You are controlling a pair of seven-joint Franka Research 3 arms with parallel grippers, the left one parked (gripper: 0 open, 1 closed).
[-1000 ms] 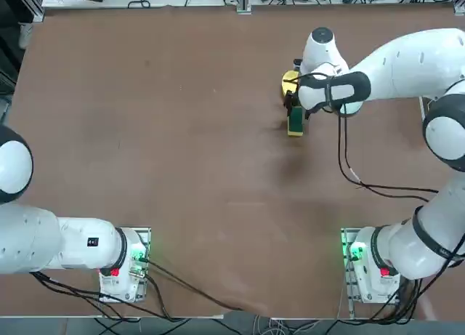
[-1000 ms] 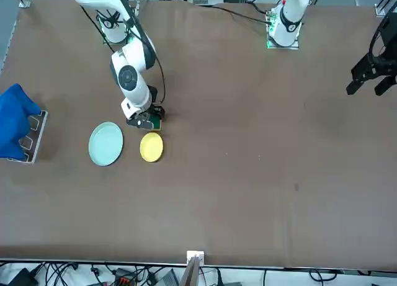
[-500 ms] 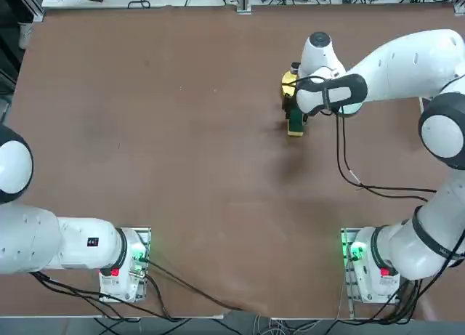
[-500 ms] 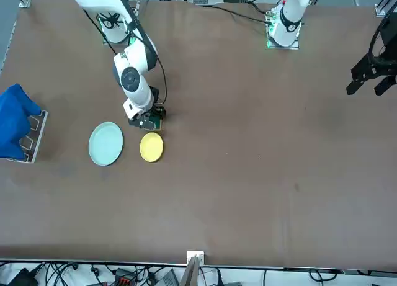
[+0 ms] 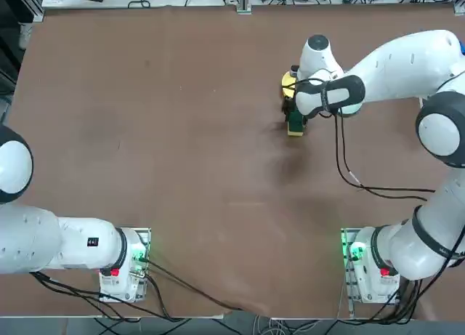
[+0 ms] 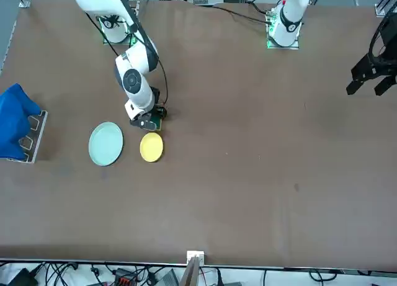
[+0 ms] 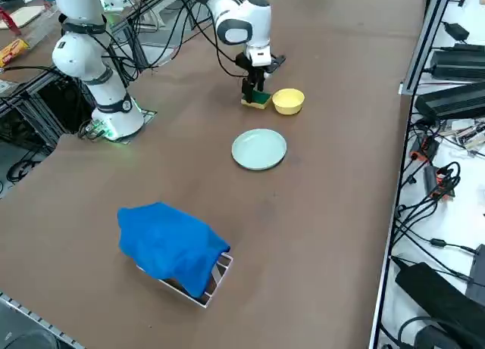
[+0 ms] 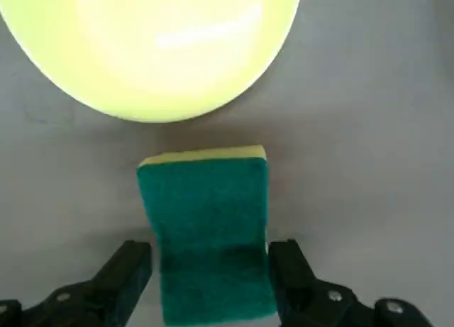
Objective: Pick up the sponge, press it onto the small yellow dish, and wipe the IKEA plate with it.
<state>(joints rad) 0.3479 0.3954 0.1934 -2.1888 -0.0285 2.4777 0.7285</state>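
- Green on top with a yellow layer beneath, the sponge (image 8: 207,235) lies flat on the brown tabletop (image 5: 182,168), just beside the yellow dish (image 8: 152,50) and not touching it.
- Right end effector (image 8: 209,277) points down over the sponge, its two black fingers (image 8: 124,270) spread apart, one on each long side of the block.
- From the wrist view, the fingers appear to straddle the sponge's near end without gripping it; whether the tips have reached the tabletop is hard to tell from any view.
- Step in hand, by my reading: the pick-up, at the point just ahead of closing. Nothing is lifted yet.
- Next move likely calls for settling the fingers low enough to catch the sponge's sides, then closing squarely so the soft block does not twist or squirt out.
- After that comes a short carry to the dish, which sits right next to the sponge, so little travel is needed.
- Pale mint plate (image 6: 105,144) rests to one side of the dish and the sponge, near but apart from them, and is bare.
- Off to one side, well apart from the work, a blue cloth (image 7: 170,247) is draped over a small rack.
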